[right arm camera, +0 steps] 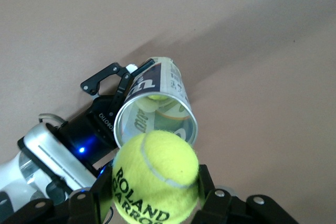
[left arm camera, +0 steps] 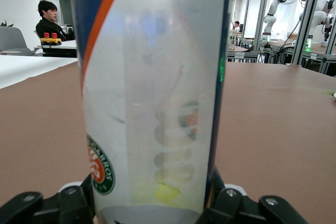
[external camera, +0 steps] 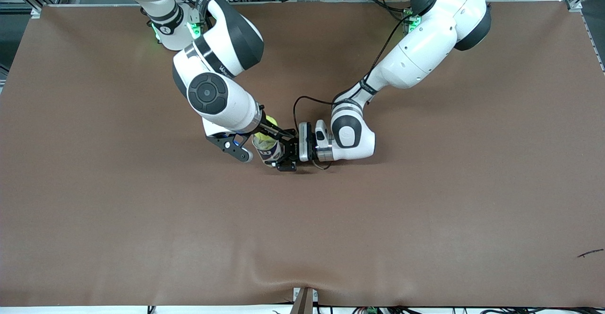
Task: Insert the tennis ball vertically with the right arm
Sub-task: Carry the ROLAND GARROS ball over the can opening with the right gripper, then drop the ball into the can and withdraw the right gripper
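The brown table (external camera: pixel 142 219) carries only the 2 arms' work at its middle. The left gripper (external camera: pixel 287 155) is clamped low on an upright clear tennis ball can (right arm camera: pixel 157 109), open mouth up; the can (left arm camera: pixel 152 93) fills the left wrist view between dark fingers (left arm camera: pixel 228 205). A can this thin is probably light, slick and easily dented, so that low side hold suits it. The right gripper (right arm camera: pixel 155 203) hangs just over the can's mouth, closed on a yellow Roland Garros tennis ball (right arm camera: pixel 156 177), pinched across its middle. Felt grips well and the ball gives slightly; 1 straight drop should seat it if centred.
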Robot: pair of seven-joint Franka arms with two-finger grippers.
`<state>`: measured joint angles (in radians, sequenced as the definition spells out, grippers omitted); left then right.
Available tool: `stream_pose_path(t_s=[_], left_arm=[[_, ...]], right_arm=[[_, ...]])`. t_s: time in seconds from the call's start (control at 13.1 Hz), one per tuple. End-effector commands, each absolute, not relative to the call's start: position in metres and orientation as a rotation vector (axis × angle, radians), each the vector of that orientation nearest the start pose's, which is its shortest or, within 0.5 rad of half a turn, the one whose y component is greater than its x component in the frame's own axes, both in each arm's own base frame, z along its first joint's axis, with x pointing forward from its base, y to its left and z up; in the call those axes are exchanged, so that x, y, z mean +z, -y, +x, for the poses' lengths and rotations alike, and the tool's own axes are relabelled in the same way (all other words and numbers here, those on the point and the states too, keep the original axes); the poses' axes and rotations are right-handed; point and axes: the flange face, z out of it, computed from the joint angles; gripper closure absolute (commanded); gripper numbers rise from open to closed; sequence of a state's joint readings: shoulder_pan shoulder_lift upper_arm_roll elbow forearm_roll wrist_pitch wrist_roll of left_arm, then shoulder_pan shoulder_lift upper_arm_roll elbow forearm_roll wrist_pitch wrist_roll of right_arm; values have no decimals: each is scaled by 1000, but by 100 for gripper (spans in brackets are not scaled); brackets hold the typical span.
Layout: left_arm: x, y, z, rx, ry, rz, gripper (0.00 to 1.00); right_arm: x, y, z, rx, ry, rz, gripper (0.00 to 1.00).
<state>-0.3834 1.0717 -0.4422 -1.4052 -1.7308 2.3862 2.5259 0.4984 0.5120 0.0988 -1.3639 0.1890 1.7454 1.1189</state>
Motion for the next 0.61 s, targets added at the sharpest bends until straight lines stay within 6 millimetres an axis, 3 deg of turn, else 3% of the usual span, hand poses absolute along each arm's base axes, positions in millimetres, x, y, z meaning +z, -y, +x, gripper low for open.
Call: stream_pose_path(t_s=[0.0, 0.46, 0.54], left_arm=[[105, 493, 531, 1110, 1330, 1355, 22], [105, 493, 531, 1110, 1331, 1357, 22], [104, 493, 531, 1108, 1330, 1356, 22]], right_arm=[[408, -389, 572, 422, -906, -2934, 49], [384, -390, 576, 444, -920, -2944, 46], [382, -390, 576, 446, -921, -2945, 26]])
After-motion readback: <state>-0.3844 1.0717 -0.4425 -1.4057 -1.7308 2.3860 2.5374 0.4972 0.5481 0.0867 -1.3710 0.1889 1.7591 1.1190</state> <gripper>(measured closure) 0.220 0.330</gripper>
